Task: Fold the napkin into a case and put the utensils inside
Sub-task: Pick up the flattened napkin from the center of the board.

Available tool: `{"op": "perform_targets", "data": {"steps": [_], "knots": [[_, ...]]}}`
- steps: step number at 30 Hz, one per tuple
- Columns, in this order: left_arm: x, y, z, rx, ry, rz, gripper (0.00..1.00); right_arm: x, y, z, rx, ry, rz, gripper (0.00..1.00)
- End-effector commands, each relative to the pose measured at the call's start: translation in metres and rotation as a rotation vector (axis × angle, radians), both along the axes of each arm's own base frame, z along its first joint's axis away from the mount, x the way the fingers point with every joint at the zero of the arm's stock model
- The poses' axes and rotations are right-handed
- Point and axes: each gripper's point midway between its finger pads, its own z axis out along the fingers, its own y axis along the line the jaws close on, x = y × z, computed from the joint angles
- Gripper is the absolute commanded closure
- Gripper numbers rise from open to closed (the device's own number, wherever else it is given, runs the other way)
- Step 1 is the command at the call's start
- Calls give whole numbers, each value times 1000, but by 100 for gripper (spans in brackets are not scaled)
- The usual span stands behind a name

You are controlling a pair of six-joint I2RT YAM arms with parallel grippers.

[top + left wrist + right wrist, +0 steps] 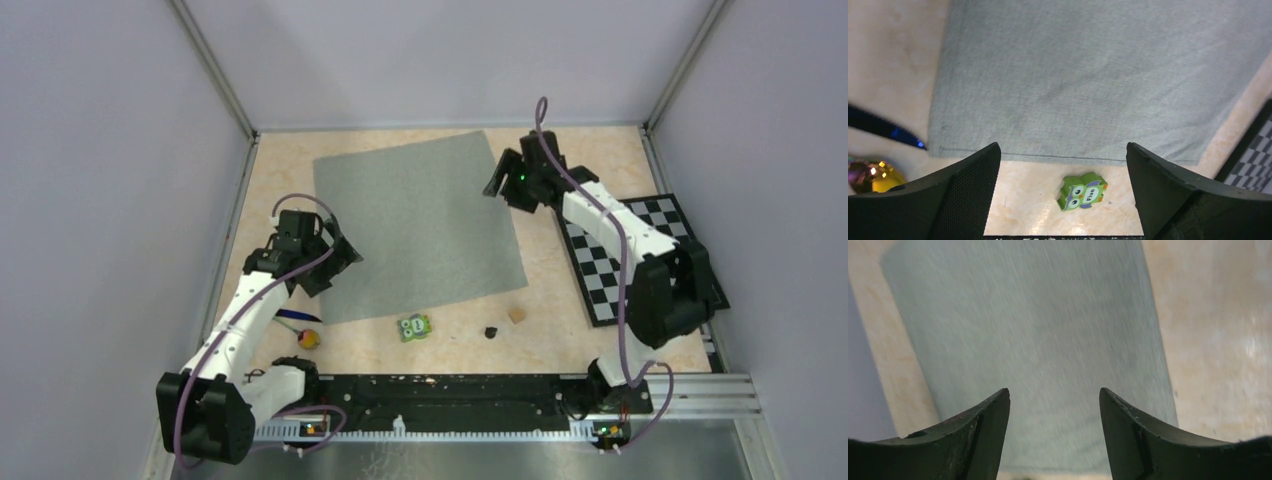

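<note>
We've got a beige marbled table (590,150) boxed in by pale grey walls (100,150). The napkin (415,225) lies flat and unfolded mid-table. The left gripper (1063,150) hovers by its near-left corner and the right gripper (1054,392) by its far-right corner, both with fingers spread apart. The utensils (310,338) sit beside the left arm, and the checkerboard mat (640,255) is off to the right.

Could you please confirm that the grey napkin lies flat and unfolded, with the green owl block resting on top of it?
Not quite: the napkin does lie flat and unfolded, but the green owl block rests on the bare table just off its near edge, as the top external view shows.
</note>
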Motion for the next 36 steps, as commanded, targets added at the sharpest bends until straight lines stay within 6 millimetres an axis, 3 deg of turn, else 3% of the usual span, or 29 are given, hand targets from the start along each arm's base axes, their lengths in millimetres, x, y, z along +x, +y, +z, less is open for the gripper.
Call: {"op": "perform_targets", "data": {"steps": [1,5,8,11,21,29,36], "knots": [[-21,26,-10,57,118,190,1,-87,-32,-55,-214,176,-46,34],[-25,22,-10,33,125,186,1,-124,-41,-75,-178,277,-119,37],[-27,14,-8,-19,106,175,2,-138,-53,-90,-166,323,-239,40],[-28,12,-3,-34,73,162,3,-148,-56,-103,-160,371,-275,50],[-28,23,10,13,40,184,1,-163,-53,-133,-215,500,-316,60],[-24,23,18,28,11,162,1,-170,-53,-146,-293,537,-326,58],[-19,25,18,42,-5,155,1,-172,-58,-169,-359,584,-329,57]]}}
